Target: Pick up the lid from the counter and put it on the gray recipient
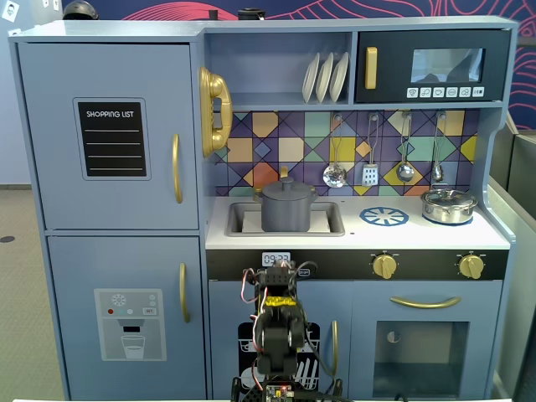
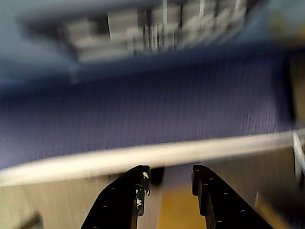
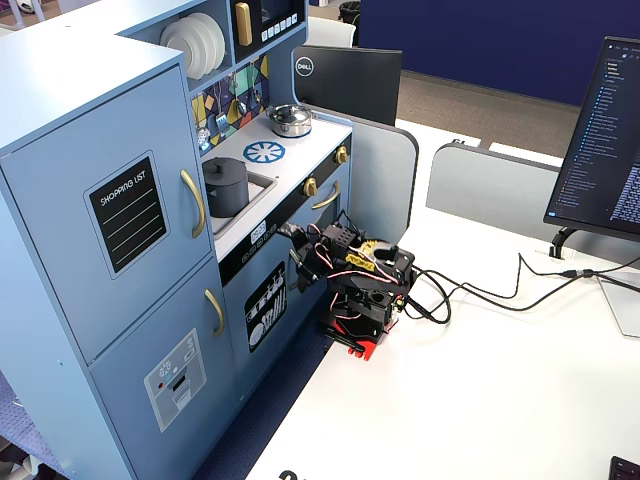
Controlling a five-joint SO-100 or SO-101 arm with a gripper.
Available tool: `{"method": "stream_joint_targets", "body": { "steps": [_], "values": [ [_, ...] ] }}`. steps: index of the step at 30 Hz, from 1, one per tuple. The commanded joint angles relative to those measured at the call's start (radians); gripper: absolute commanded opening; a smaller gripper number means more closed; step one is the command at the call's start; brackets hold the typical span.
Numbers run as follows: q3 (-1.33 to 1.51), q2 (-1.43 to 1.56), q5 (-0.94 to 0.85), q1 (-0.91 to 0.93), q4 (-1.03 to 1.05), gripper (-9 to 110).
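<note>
The gray recipient (image 1: pixel 287 214) stands in the sink recess of the counter (image 1: pixel 419 236). The dark-gray lid (image 1: pixel 287 190) with its small knob sits on top of it. Both also show in the other fixed view, the pot (image 3: pixel 226 190) and the lid (image 3: pixel 224 166). My arm (image 1: pixel 276 327) is folded low in front of the toy kitchen, well below the counter. In the wrist view my gripper (image 2: pixel 169 174) is open and empty. It faces a blurred blue panel and a pale edge. The pot and lid are out of the wrist view.
A shiny silver pot (image 1: pixel 448 206) with its own lid stands at the counter's right, beside the printed blue burner ring (image 1: pixel 384 216). Utensils hang on the back wall (image 1: pixel 368 159). A monitor (image 3: pixel 605 140) and cables (image 3: pixel 500 295) are on the white table (image 3: pixel 480 400).
</note>
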Motion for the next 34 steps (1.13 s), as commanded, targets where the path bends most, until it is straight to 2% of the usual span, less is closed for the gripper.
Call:
{"method": "stream_joint_targets", "body": {
  "steps": [1, 4, 7, 12, 34],
  "values": [
    [0.041, 0.095, -0.04, -0.009, 0.181, 0],
    [0.086, 0.152, -0.044, -0.002, 0.293, 1],
    [0.086, 0.152, 0.031, -0.005, 0.285, 2],
    [0.086, 0.153, 0.006, 0.008, 0.288, 7],
    [0.086, 0.153, -0.02, 0.025, 0.293, 7]
  ]
}}
